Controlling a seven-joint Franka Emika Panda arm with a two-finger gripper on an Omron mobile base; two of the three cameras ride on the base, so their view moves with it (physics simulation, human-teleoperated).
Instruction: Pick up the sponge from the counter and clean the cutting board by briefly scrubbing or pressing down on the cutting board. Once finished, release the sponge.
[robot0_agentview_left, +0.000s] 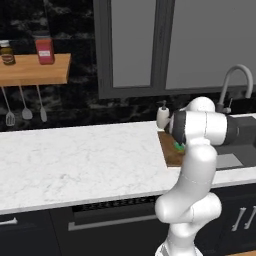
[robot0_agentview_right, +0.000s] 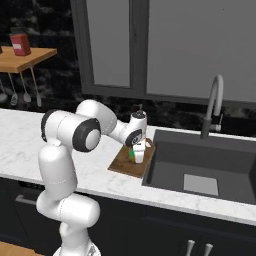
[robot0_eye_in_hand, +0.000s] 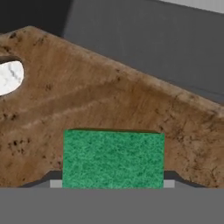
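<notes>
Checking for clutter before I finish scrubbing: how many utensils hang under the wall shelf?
At least 4 utensils hang under the shelf. More may lie beyond the picture's left edge.

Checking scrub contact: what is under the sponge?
The cutting board lies under the sponge, held by the gripper. The wood directly beneath is covered.

A green sponge (robot0_agentview_left: 178, 146) shows on the cutting board (robot0_agentview_left: 170, 152), behind the arm (robot0_agentview_left: 200, 150).
</notes>
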